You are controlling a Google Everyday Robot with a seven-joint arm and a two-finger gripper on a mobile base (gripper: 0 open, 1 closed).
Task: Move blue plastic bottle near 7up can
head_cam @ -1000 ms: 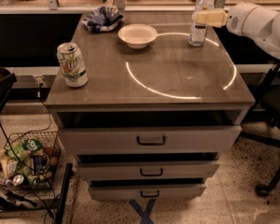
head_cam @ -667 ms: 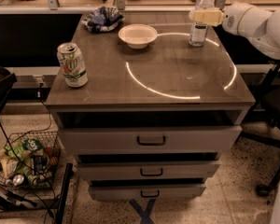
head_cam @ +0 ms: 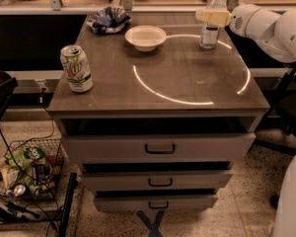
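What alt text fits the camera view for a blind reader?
A robot's end effector is at the upright blue plastic bottle on the table's far right. The 7up can stands near the left edge, with a white bowl and blue-and-white bag farther back.

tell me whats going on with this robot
The robot's gripper is at the bottle, level with its upper half. The bottle stands upright at the back right of the table. The can stands near the front left edge, well apart from it. A bowl and a bag sit at the back.
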